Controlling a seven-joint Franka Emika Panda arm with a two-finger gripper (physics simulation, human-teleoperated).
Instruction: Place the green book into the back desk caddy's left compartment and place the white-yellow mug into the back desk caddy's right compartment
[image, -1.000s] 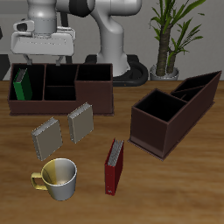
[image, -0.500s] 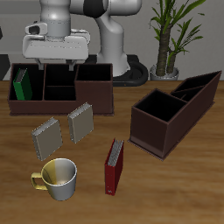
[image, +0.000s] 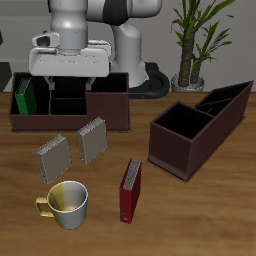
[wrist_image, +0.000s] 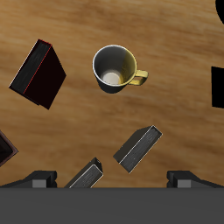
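Exterior view, upper left of the frame: the back desk caddy, a long low dark-brown box with a rim higher at the right section, lies with its long axis across the frame. The green book stands on edge in its narrow end section at the frame's left, page edges up, long axis running front to back, bright-green cover smooth and thin. The widest end section, squarish with slightly taller walls, holds nothing visible. The gripper hangs above the caddy's middle sections; its fingers stand well apart in the wrist view and grasp nothing. The white-yellow mug stands upright on the wood-grain table at lower left, round, glossy, half white and half yellow, its yellow handle pointing toward the frame's left edge. Between mug and caddy two grey books stand on edge, just beside each other. A red book stands on edge at lower centre, spine toward the front edge. A second dark-brown caddy with a sloping rim lies diagonally at right. A potted plant stands behind it at upper right.
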